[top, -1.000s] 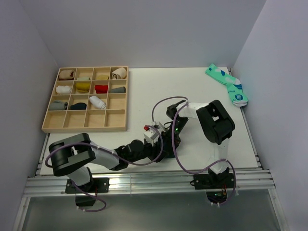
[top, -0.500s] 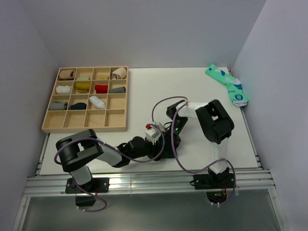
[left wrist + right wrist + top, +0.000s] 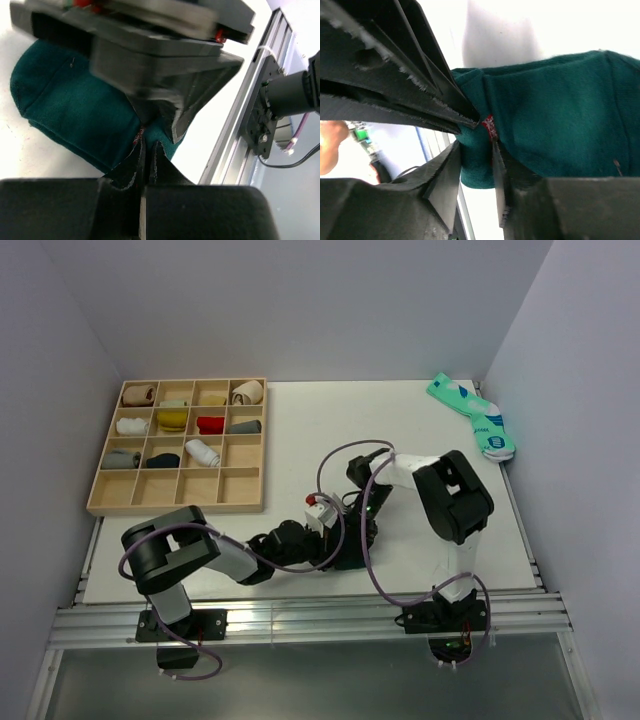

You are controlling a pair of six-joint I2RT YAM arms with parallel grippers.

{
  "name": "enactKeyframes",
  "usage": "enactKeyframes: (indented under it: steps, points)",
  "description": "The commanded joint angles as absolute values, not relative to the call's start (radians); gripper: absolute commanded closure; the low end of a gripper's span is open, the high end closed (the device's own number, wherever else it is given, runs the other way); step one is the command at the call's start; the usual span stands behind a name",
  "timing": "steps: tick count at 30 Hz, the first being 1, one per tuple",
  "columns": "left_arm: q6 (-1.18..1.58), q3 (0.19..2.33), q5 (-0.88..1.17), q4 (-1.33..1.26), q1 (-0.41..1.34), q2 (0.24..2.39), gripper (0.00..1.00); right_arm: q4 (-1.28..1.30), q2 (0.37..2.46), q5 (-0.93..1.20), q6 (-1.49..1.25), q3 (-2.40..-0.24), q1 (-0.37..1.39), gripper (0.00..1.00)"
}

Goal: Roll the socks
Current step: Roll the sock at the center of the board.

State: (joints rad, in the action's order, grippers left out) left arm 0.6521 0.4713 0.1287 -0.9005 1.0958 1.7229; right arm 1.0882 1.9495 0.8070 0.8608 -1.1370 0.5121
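A dark green sock (image 3: 75,107) lies on the white table, with a red mark (image 3: 489,125) near its cuff. My left gripper (image 3: 146,142) is shut, pinching the sock's edge at that mark. My right gripper (image 3: 475,145) faces it from the other side. Its jaws stand apart with the bunched cuff (image 3: 476,160) between them. The left gripper's fingers (image 3: 420,90) reach in just above the cuff. In the top view the left gripper (image 3: 325,540) and the right gripper (image 3: 350,530) meet near the table's front middle, and the arms hide most of the sock.
A wooden compartment tray (image 3: 100,495) with several rolled socks sits at the back left. A mint-green pair (image 3: 475,418) lies at the back right corner. The metal rail (image 3: 300,625) of the table's front edge runs close in front of the grippers.
My left gripper has closed onto the sock's edge. The right gripper's jaws have widened around the cuff. The left arm has swung a little to the right.
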Motion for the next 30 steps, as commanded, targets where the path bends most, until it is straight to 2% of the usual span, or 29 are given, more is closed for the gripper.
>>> enactKeyframes:
  steps: [1,10,19,24,30]
  points:
    - [0.721,0.468,0.163,-0.821,1.098,1.762,1.00,0.913,1.869,0.696,0.807,-1.108,0.505,0.60]
    - [0.856,0.491,0.135,-0.733,1.094,1.816,1.00,0.839,1.680,0.661,0.730,-1.057,0.454,0.50]
    - [0.968,0.515,0.207,-0.663,1.002,1.873,1.00,0.835,1.473,0.686,0.793,-0.970,0.348,0.49]
    - [0.989,0.583,0.233,-0.511,0.988,1.888,1.00,0.756,1.312,0.637,0.827,-0.856,0.337,0.49]
    - [0.991,0.667,0.304,-0.344,0.970,1.913,1.00,0.739,1.224,0.612,0.908,-0.798,0.367,0.47]
